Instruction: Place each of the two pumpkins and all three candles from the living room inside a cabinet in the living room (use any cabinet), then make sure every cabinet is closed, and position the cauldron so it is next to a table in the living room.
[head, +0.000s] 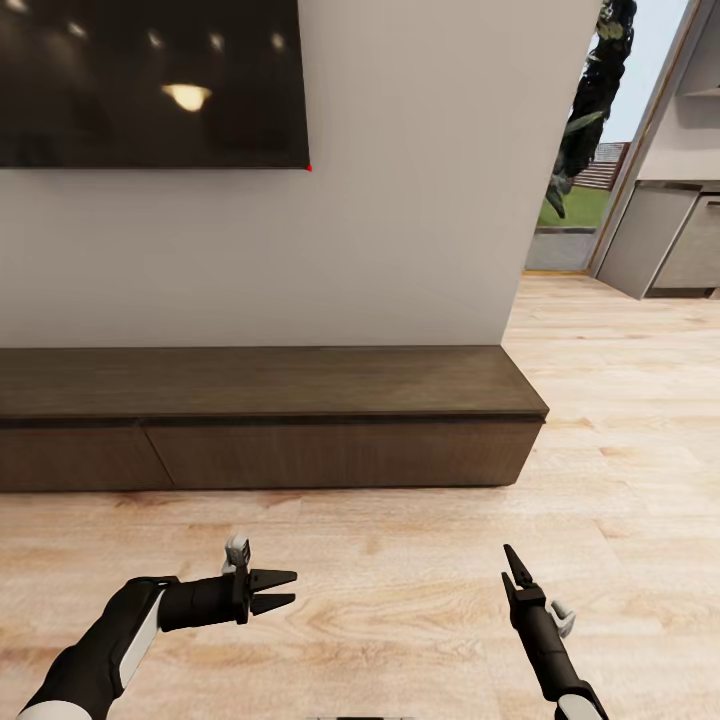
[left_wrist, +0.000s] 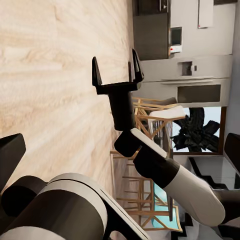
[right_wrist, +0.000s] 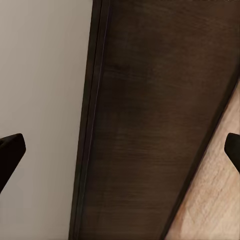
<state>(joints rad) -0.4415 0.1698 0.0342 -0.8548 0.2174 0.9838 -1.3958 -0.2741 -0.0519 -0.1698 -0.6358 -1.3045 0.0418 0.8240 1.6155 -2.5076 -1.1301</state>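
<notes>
Both hands, left (head: 283, 591) and right (left_wrist: 114, 72), spread wide over bare floor (head: 400, 560) before the shut cabinet (head: 300, 440).

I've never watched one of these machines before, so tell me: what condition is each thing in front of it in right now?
Long low dark-brown wood cabinet: drawers all shut, top bare.
Left pincer: open, holding nothing, above the wooden floor.
Right pincer: open, holding nothing.
Black wall screen: off, reflecting ceiling lights.
</notes>
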